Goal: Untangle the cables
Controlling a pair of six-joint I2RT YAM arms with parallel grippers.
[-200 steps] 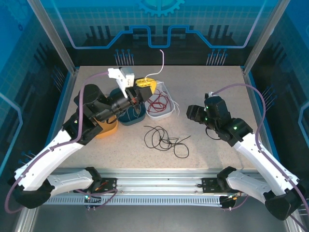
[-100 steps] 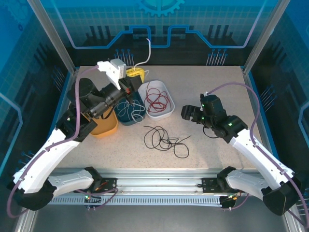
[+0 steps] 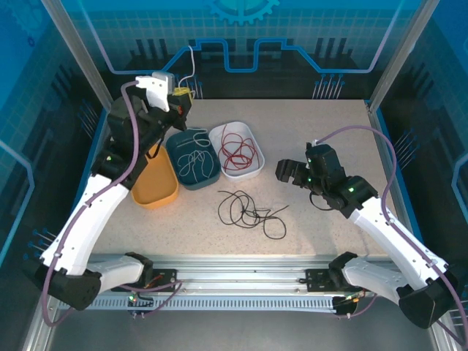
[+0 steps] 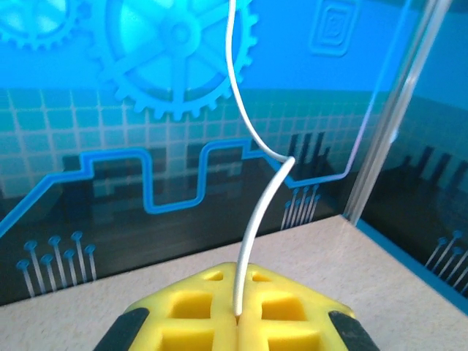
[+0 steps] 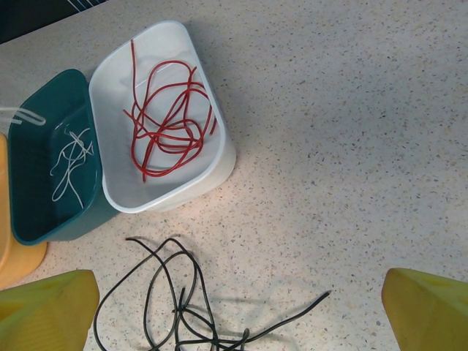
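My left gripper (image 3: 181,94) is raised near the back left corner, its yellow fingers (image 4: 183,322) shut on the white cable (image 4: 252,219). One end of that cable stands up above the jaws (image 3: 191,60); more white strands lie in the teal bin (image 3: 191,157). The red cable (image 3: 238,150) is coiled in the white bin (image 3: 257,170). The black cable (image 3: 248,210) lies in loose loops on the table, in front of the bins. My right gripper (image 3: 284,172) hovers to the right of it, open and empty (image 5: 238,322), above the table.
An orange bin (image 3: 153,189) stands left of the teal one. In the right wrist view the teal bin (image 5: 44,223) and the white bin (image 5: 219,168) sit side by side, with the red cable (image 5: 164,117) inside the white one. Blue enclosure walls (image 3: 241,36) ring the table.
My left arm has swung back to the left with the white cable, whose lower part now lies in the teal bin. My right gripper has opened wide.
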